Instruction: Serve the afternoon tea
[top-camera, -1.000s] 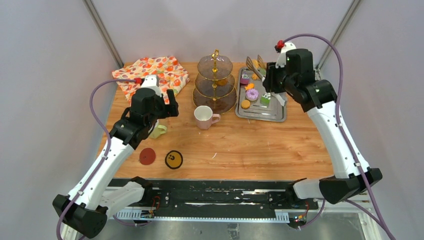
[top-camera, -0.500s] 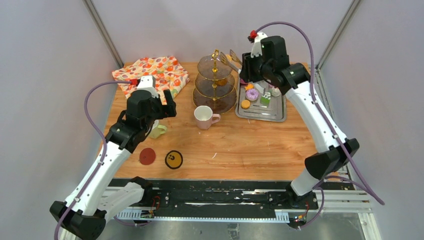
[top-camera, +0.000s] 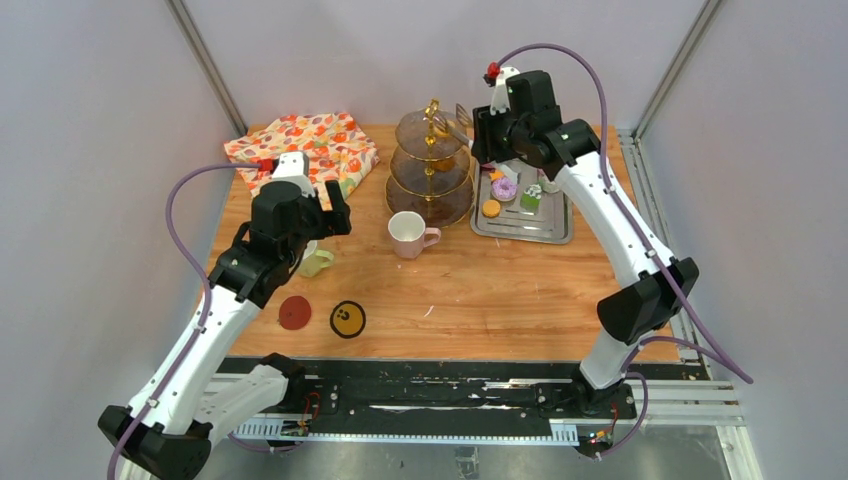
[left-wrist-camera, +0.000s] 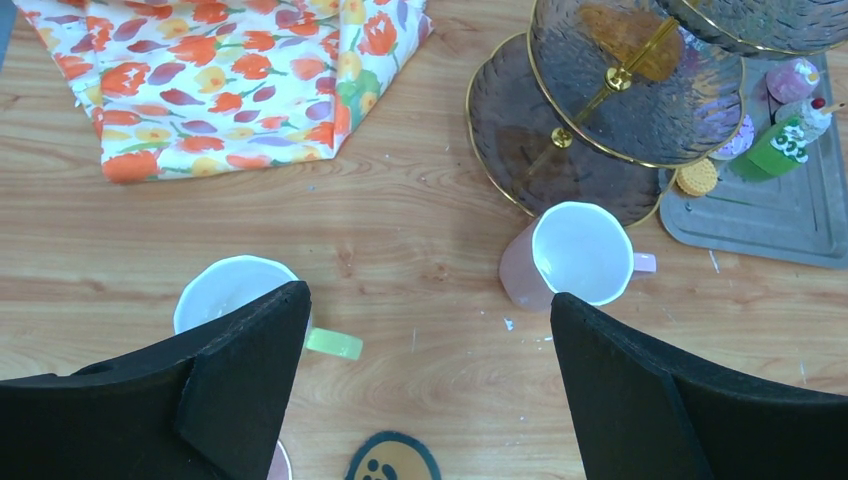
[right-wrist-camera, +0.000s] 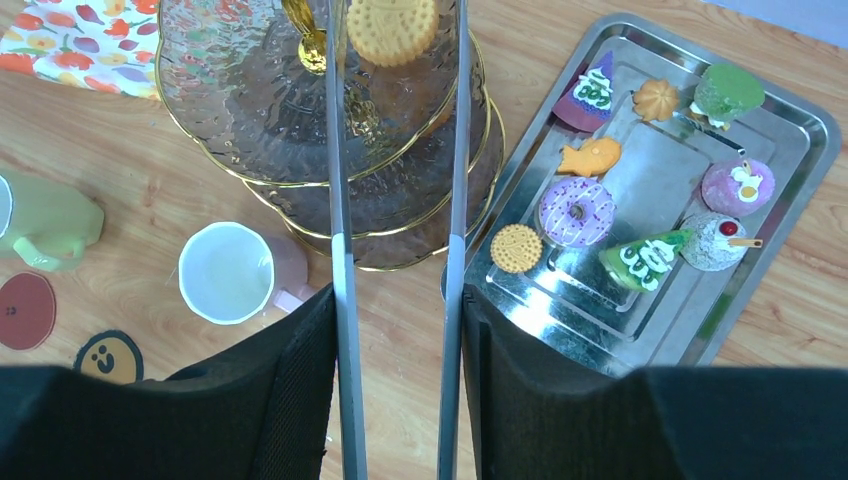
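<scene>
My right gripper is shut on the metal tongs and holds them over the brown-glass stand. A round orange biscuit sits between the tong arms above the top tier. In the top view the right gripper is beside the stand. The purple doughnut, another round biscuit, a green cake and the cherry cupcake lie on the steel tray. My left gripper is open and empty above the table, between the yellow-green mug and the pink mug.
A floral cloth lies at the back left. A red coaster and a yellow smiley coaster lie near the front left. The tray is right of the stand and holds several more pastries.
My right arm has swung left from over the tray to over the stand, carrying the tongs. The left arm has barely moved.
</scene>
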